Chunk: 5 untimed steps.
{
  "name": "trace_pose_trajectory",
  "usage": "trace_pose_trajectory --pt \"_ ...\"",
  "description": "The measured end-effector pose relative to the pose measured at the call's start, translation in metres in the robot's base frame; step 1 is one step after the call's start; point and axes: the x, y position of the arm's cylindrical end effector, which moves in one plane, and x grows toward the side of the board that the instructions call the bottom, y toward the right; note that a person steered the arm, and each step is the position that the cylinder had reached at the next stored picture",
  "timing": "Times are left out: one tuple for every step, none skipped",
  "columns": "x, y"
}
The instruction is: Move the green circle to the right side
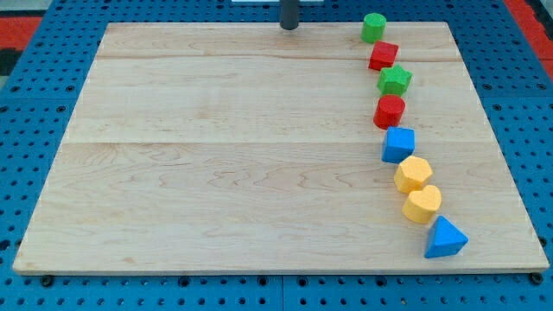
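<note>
The green circle (373, 27) stands at the board's top edge, right of centre, at the head of a column of blocks. My tip (289, 26) rests at the top edge of the wooden board (216, 173), well to the left of the green circle and apart from it. Only the rod's short lower end shows; the rest is cut off by the view's top.
Below the green circle runs a column: a red block (383, 55), a green ridged block (395, 81), a red cylinder (390, 111), a blue block (398, 143), two yellow blocks (413, 174) (422, 205) and a blue triangle (444, 238).
</note>
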Motion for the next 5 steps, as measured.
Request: trace_pose_trajectory --pt "0.002 0.023" --pt "0.0 0.053" --pt "-0.001 0.086" --pt "-0.001 0.122" --pt "-0.001 0.172"
